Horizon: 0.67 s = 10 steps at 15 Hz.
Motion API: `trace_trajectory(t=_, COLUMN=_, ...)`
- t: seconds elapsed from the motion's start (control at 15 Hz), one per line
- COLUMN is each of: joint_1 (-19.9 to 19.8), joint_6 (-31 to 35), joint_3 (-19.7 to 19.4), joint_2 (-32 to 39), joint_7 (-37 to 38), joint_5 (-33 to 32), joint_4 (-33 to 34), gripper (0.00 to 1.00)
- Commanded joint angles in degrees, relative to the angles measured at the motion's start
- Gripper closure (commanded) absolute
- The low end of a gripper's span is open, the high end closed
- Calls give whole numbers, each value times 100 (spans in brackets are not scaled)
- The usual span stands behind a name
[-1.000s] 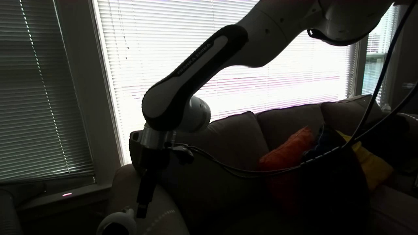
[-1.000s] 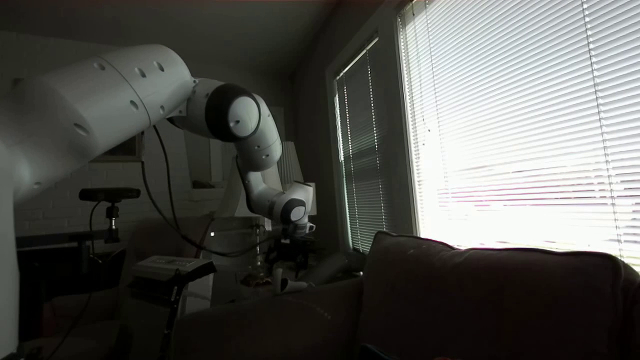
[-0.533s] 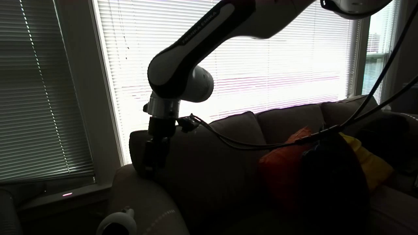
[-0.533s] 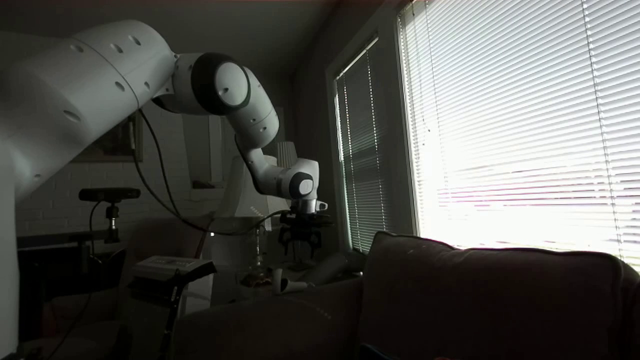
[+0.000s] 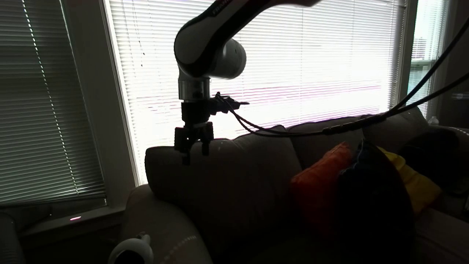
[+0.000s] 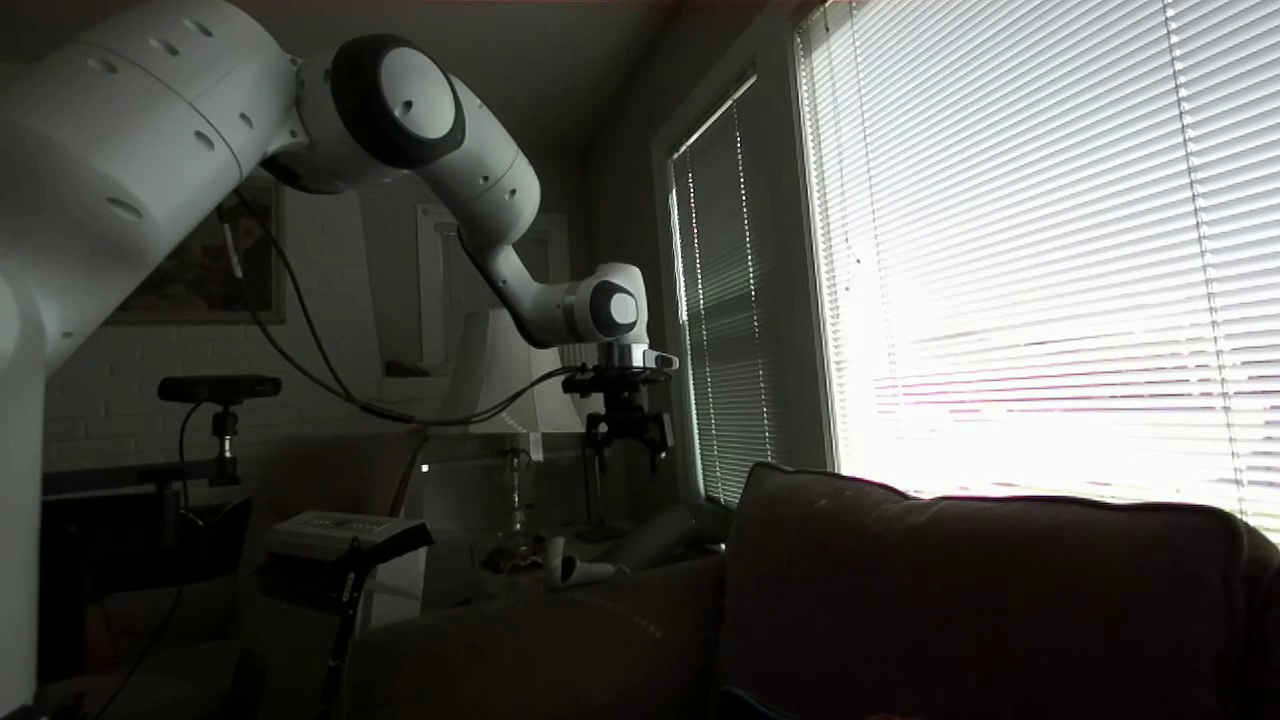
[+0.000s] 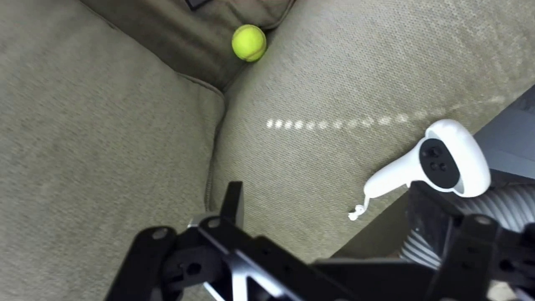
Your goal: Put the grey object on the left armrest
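Note:
My gripper hangs pointing down in front of the couch's back cushion, well above the left armrest. It also shows in an exterior view. In the wrist view the gripper is open with nothing between its fingers. The grey-brown armrest lies below it. A small pale grey patch shows behind the left finger, by the seam between back cushion and armrest. It is mostly hidden, so I cannot tell whether it is the grey object. No other grey lump is in view.
A white controller lies on the armrest's outer edge; it shows in both exterior views. A yellow-green ball sits beside the armrest. Orange and yellow cushions lie on the couch. Cables hang from the arm.
The arm and gripper have risen from low over the armrest and shifted toward the couch's middle. The gripper has turned, and its parted fingers now show in both exterior views. The controller has not moved.

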Motion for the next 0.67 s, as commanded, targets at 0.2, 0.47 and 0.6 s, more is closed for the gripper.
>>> trace_trajectory(t=0.2, joint_1=85, joint_6=-426, joint_3=-280, joint_2=-110, joint_7=658, joint_5=-295, joint_4=35, gripper=0)
trace_trajectory(t=0.47, joint_1=88, joint_6=-418, joint_3=-261, joint_2=-110, joint_7=652, joint_5=-291, joint_4=27, gripper=0)
trace_trajectory(t=0.6, joint_1=89, joint_6=-418, joint_3=-261, joint_2=-110, joint_7=652, joint_5=-291, joint_4=27, gripper=0)
